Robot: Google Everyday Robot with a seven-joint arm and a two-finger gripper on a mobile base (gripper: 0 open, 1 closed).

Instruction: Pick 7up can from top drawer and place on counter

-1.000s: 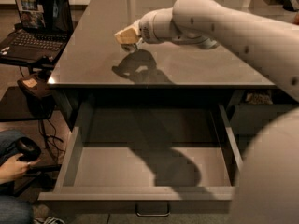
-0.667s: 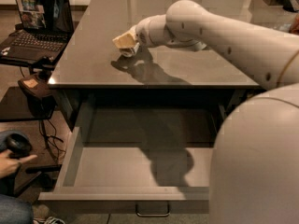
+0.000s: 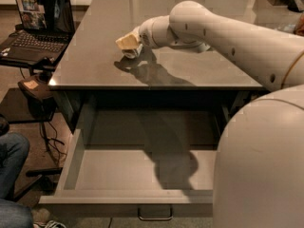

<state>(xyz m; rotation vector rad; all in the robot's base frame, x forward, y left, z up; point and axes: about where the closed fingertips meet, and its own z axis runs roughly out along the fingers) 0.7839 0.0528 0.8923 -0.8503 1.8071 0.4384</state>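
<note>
The top drawer (image 3: 114, 172) stands pulled out below the counter's front edge; its grey floor is bare apart from the arm's shadow, and its curved handle (image 3: 155, 216) shows at the bottom. My gripper (image 3: 128, 44) reaches over the left middle of the counter (image 3: 90, 65), just above the surface. It is opening around the 7up can (image 3: 133, 52), of which only a small silvery bit shows under the tan pads. The gripper's shadow lies on the counter right beside it.
An open laptop (image 3: 42, 13) sits on a black stand left of the counter. A person's leg (image 3: 10, 158) is at the lower left by the drawer's side. My own pale body (image 3: 261, 170) fills the lower right.
My arm has carried the gripper leftward and a little lower over the counter. The drawer has stayed open.
</note>
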